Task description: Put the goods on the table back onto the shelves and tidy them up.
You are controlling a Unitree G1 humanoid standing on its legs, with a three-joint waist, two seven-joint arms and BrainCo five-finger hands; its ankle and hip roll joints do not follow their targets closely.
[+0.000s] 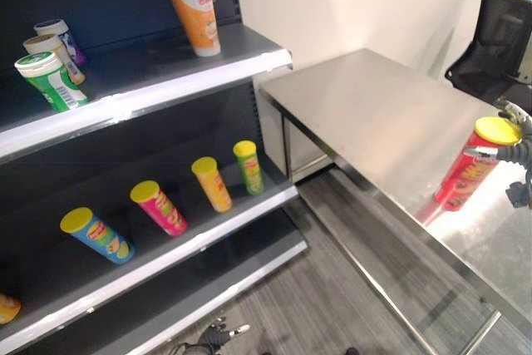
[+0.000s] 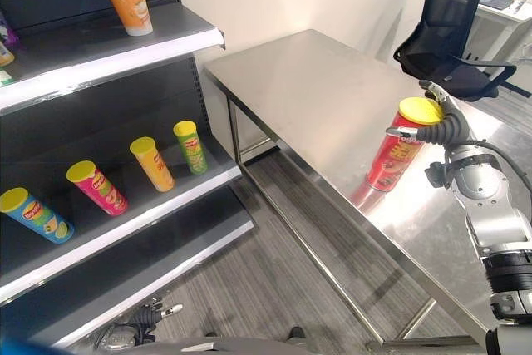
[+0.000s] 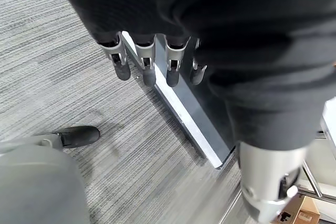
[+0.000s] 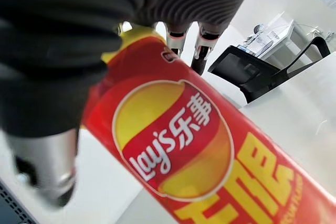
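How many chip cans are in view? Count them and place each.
6, maybe more hidden: orange, blue, pink, yellow and green cans stand in a row on the lower shelf; a red can is on the table, with the right hand closing on it.

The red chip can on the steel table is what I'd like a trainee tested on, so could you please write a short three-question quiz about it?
1. True or false: the red chip can lies flat on the steel table.
2. Which hand is at the can's yellow lid? A) left hand B) right hand
3. Fill in: the chip cans on the lower shelf number ____.

Key
1. False; it stands upright on the table.
2. B; the left hand hangs over the floor with fingers relaxed.
3. Five: orange, blue, pink, yellow, green.
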